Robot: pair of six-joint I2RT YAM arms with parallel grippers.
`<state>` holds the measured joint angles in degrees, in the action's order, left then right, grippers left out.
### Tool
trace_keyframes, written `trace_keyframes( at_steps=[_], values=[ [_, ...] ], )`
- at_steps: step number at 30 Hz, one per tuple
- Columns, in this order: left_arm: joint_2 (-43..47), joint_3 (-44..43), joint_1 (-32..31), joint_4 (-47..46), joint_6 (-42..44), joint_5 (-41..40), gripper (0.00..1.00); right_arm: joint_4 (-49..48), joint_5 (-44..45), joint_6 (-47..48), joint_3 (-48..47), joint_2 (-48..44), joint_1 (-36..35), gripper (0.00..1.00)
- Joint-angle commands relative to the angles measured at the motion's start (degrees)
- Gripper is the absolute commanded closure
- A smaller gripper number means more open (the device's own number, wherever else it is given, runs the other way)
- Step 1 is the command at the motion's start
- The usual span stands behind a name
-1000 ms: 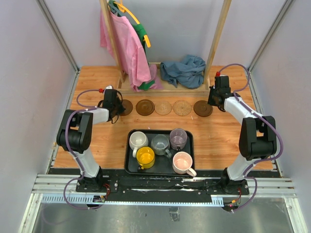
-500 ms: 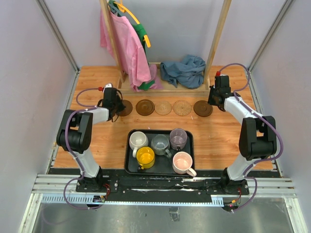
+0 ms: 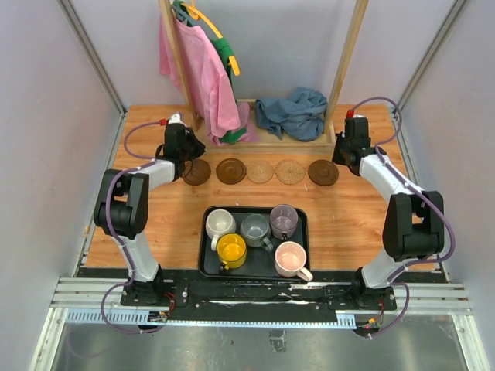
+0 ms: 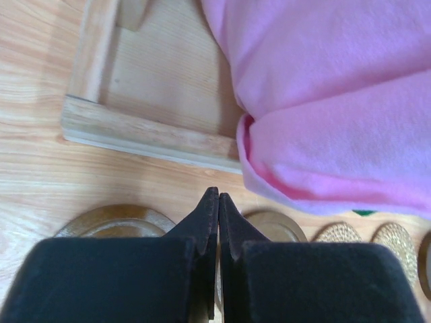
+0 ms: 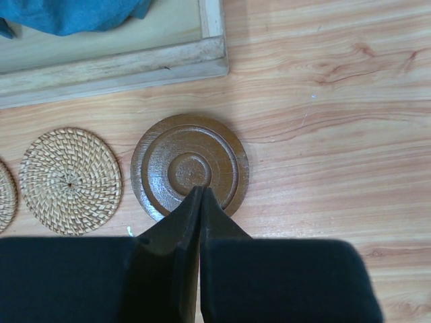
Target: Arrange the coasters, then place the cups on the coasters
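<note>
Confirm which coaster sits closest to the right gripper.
The dark brown wooden coaster at the right end of the row; the shut right gripper points straight at it. Its neighbour is a tan woven coaster.

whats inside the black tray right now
The black tray holds five cups: white cup, grey cup, purple cup, yellow cup, pink cup. The tray floor between them is bare.

Pale walls (image 3: 46, 93) enclose a wooden table (image 3: 155, 224) (evenly lit).

Glossy wooden coaster (image 5: 188, 160), rough woven coaster (image 5: 71, 180)
</note>
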<state>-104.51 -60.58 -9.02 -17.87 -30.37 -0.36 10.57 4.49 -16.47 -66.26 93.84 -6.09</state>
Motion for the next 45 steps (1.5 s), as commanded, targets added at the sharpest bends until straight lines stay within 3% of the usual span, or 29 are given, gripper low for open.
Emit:
trace_keyframes(
  at_steps=[1, 9, 27, 45],
  values=[
    [0.27, 1.62, -0.06, -3.11, 1.44, 9.72, 0.99, 0.48, -0.43, -0.81, 0.68, -2.81, 0.80, 0.99],
    [-2.18, 1.35, -5.30, -1.88, 4.13, 12.50, 0.99, 0.57, -0.71, -1.68, 2.77, -4.88, 0.73, 0.99],
    [-8.76, -1.54, -8.44, 2.11, 4.56, 15.95, 0.99, 0.55, -1.15, -1.80, 3.86, -5.36, 0.73, 0.99],
    [-5.24, 2.81, -8.76, 9.80, 3.58, 8.58, 1.00, 0.55, -2.11, -2.24, 4.29, -6.00, 0.74, 0.99]
  ],
)
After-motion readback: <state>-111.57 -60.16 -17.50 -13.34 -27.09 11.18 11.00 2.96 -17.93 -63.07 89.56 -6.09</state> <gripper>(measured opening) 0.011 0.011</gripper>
